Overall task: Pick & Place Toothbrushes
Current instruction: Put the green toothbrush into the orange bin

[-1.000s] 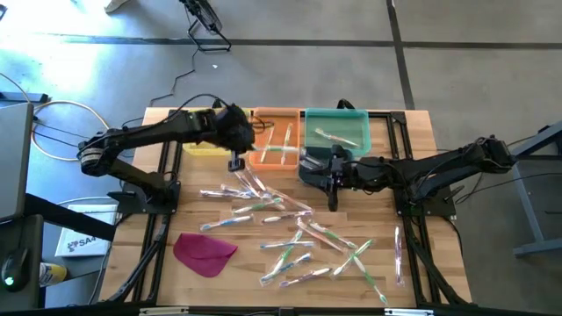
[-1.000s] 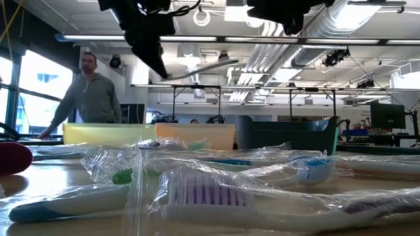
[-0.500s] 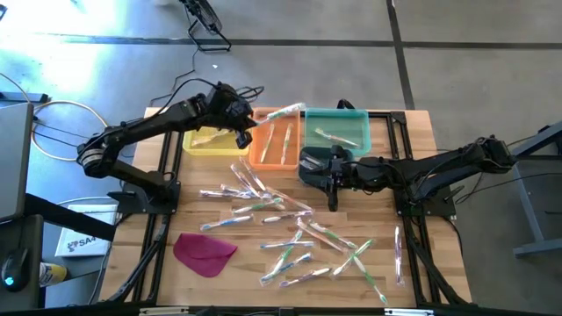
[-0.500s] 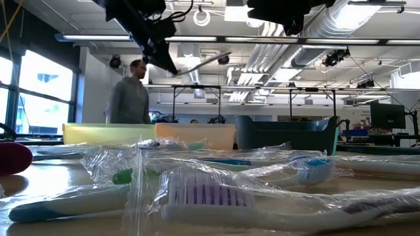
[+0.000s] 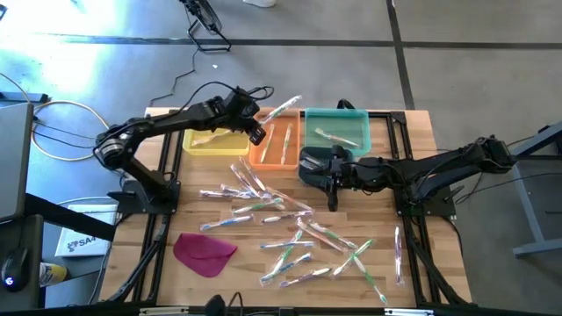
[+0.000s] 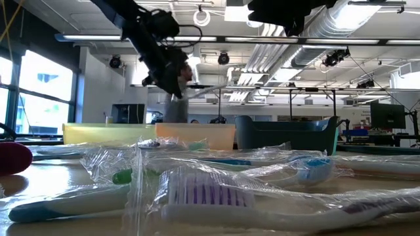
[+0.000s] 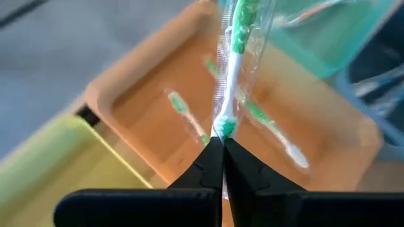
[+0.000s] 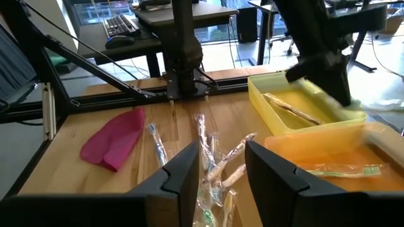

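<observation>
My left gripper (image 5: pixel 255 133) is shut on a green-and-white toothbrush (image 5: pixel 283 110) in a clear wrapper, above the orange bin (image 5: pixel 277 149) at the far side. The orange bin holds other wrapped toothbrushes (image 7: pixel 189 120). Several more toothbrushes (image 5: pixel 283 219) lie scattered on the wooden table. My right gripper (image 5: pixel 333 186) hangs open just in front of the teal bin (image 5: pixel 338 132). Nothing is between its fingers (image 8: pixel 183 173). My left gripper pinches the toothbrush by one green-tipped end (image 7: pixel 225 128) between its two fingertips. The fingers slant down toward the far right. The toothbrush sticks out straight beyond them, its other end (image 7: pixel 243 14) farthest out. It is lifted clear above the orange bin.
A yellow bin (image 5: pixel 214 140) with one toothbrush stands left of the orange bin. A magenta cloth (image 5: pixel 205 252) lies near the front left. One toothbrush (image 5: pixel 398 250) lies apart by the right rail. A person stands beyond the table, partly behind my left arm in the low view.
My left gripper has carried the toothbrush toward the far edge, over the orange bin, and has rolled at the wrist. The toothbrush now points to the far right. The person behind the table has walked to the right.
</observation>
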You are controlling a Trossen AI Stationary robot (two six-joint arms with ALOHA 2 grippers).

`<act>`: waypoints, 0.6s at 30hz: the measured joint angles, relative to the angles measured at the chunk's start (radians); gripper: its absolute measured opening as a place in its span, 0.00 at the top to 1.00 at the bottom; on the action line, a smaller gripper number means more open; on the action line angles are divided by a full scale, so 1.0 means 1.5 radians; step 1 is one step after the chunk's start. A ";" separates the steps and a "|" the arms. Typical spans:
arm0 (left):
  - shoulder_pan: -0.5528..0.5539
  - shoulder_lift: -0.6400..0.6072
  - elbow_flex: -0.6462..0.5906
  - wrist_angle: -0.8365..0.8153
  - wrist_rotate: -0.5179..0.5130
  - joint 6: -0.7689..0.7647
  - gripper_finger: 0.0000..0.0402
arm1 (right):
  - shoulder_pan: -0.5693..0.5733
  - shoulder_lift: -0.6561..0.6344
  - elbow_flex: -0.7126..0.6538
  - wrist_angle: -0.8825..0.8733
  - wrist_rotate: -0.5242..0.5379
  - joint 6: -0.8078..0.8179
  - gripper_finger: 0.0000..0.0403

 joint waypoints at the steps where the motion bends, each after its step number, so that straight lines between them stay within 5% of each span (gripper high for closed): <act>1: 0.000 0.011 0.000 0.003 0.000 -0.012 1.00 | 0.000 0.000 0.000 0.000 0.000 0.000 0.70; 18: -0.001 0.137 0.000 0.037 -0.003 -0.157 1.00 | 0.000 0.000 0.000 -0.031 0.000 0.002 0.70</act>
